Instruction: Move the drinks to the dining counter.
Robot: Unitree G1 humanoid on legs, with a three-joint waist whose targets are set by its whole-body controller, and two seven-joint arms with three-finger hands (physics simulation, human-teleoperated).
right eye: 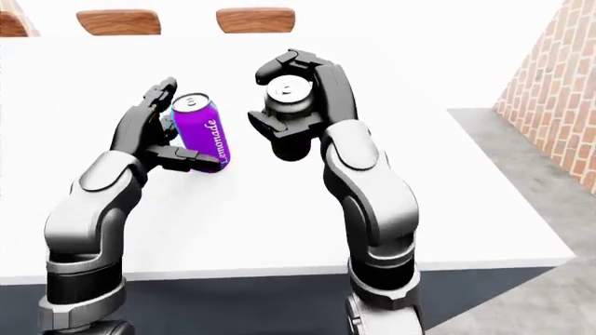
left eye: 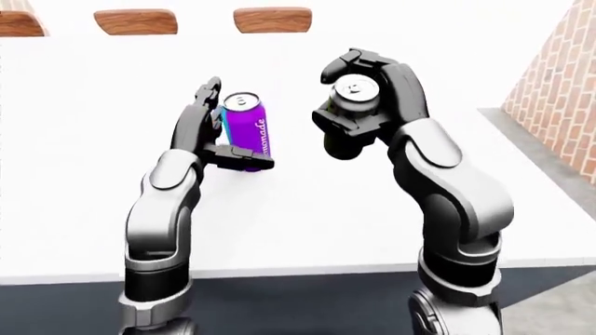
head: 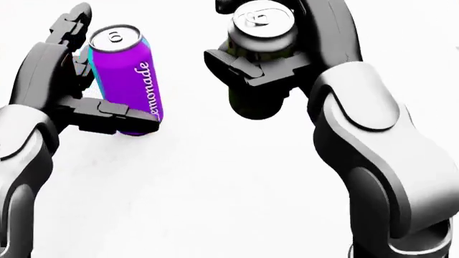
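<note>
Both arms are up over the white counter (left eye: 307, 223) with a can at each hand. The purple lemonade can (head: 126, 80) stands on the counter, leaning a bit toward the top-left in the head view. The left hand (head: 68, 88) is at it with fingers spread — upper fingers (head: 70, 24) stick up past the can's left side, and one lower finger (head: 114, 117) lies across the base of the can. So it's loosely cupping, not clamped; whether that lower finger really presses on the can is hard to tell from here.

The right hand (head: 269, 51) is a different story — its fingers are wrapped tight around the second can (head: 262, 29), which has a silver top with the pull tab facing the camera. The body of that can is mostly buried under the fingers and looks dark, maybe greenish. In the eye views it's clearly held up off the counter, just to the right of the purple one and apart from it.

Three wooden stools (left eye: 272, 19) peek over the counter's top edge in the left-eye view, and a brick wall (left eye: 557, 84) runs down the right side.
</note>
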